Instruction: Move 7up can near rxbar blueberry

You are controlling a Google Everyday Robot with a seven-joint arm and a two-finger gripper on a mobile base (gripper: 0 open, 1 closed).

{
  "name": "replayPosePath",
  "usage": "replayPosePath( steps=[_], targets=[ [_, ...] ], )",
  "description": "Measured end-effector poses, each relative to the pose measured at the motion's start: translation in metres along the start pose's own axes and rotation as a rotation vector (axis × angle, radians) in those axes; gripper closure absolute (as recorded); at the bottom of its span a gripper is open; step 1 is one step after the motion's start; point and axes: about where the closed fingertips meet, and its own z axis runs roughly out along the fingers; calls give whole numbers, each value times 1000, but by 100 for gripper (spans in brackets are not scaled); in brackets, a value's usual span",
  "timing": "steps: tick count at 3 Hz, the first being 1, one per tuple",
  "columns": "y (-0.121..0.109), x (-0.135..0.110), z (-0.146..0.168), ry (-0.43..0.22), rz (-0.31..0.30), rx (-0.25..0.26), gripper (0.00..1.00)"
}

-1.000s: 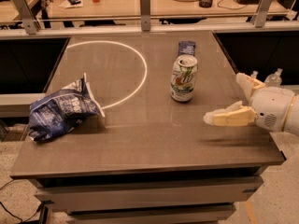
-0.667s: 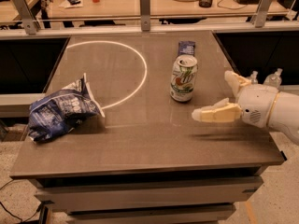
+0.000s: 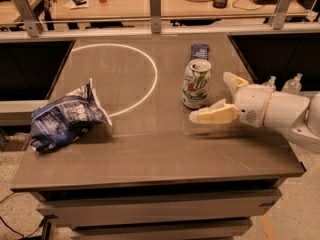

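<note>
- leftwards is where the pincer [image 3: 220, 98] has gone since the earlier frame: its lower cream finger now reaches in front of the can's base, where before it sat well to the right. the can, bar and bag have not shifted.
- the small white and green aluminium 7up can [image 3: 196, 84], with a red spot logo and silver top, stands upright on the dark grey surface [image 3: 150, 149], right of centre, and is not yet held.
- the pincer, on a white arm [image 3: 280, 111] coming in from the right, is spread wide and holds nothing. one finger lies low in front of the can and the other is raised to the can's right, so the can sits at the mouth of the gap. this looks like lining up for a grasp from the side.
- the small, flat, dark blue rxbar blueberry [image 3: 199, 50] lies just behind the can, towards the far edge. the two are already close, so i judge only a short carry is needed.
- the crumpled blue and white chip bag [image 3: 65, 118] rests at the left edge, well apart from the can, with a thin white ring [image 3: 155, 76] marked on the surface between them. neither seems to be in the way.
</note>
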Motion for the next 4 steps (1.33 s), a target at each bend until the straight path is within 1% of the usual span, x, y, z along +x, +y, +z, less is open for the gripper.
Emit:
replayPosePath(
  steps=[1, 2, 3, 4],
  targets=[
    [-1, 0, 17, -4, -9, -18, 0],
    [0, -3, 32, -17, -23, -44, 17],
    [4, -6, 41, -29, -37, -72, 41],
    [6, -9, 41, -35, -50, -83, 64]
  ],
)
